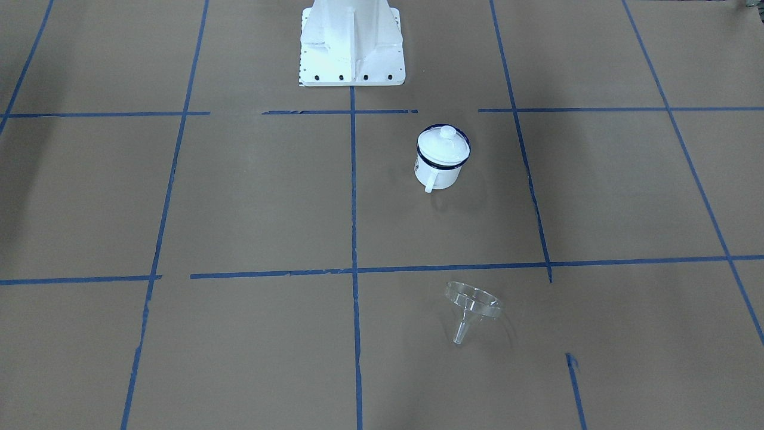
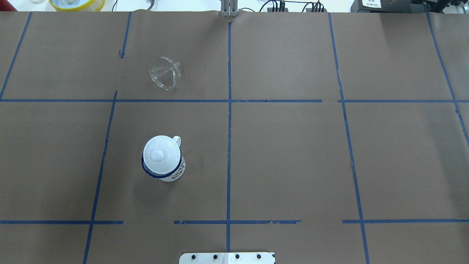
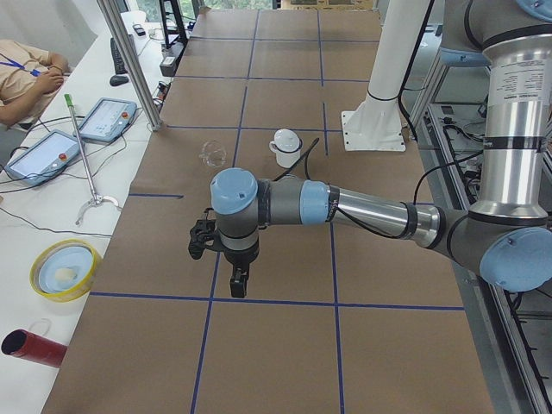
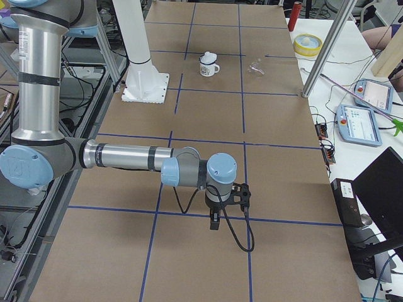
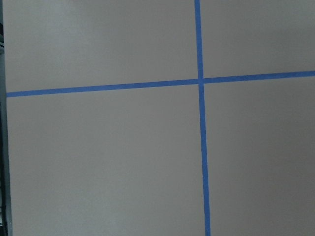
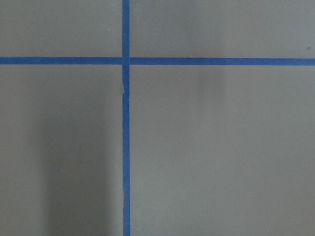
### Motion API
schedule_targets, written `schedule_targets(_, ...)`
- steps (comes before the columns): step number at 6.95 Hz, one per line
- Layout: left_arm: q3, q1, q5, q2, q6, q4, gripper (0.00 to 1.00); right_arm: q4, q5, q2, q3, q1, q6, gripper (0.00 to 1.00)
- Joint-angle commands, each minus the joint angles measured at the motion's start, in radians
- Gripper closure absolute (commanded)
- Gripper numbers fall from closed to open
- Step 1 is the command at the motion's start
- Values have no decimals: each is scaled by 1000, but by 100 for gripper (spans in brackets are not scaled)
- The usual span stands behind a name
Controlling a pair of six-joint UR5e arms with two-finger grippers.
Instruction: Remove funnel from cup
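Observation:
The clear funnel (image 1: 471, 307) lies on its side on the brown table, apart from the cup; it also shows in the overhead view (image 2: 165, 73). The white cup (image 1: 439, 170) with a dark blue rim stands upright, a white domed lid (image 2: 161, 154) on top. My left gripper (image 3: 236, 283) hangs over the table's left end, far from both. My right gripper (image 4: 215, 221) hangs over the right end. Both show only in the side views, so I cannot tell whether they are open or shut. The wrist views show only table and blue tape.
The white robot base (image 1: 352, 48) stands at the table's robot side. Blue tape lines (image 2: 229, 110) grid the table. A side bench holds a yellow bowl (image 3: 62, 269), a red cylinder (image 3: 34, 345) and tablets (image 3: 108, 119). A metal post (image 3: 129, 65) rises at the table's edge.

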Motion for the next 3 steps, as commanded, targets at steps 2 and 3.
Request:
schedule_targets(2,54,0,-30,-24,4,-2,0,0,0,0,1,0,0,0)
schedule_targets(3,56,0,-36,-29,4,-3,0,0,0,0,1,0,0,0)
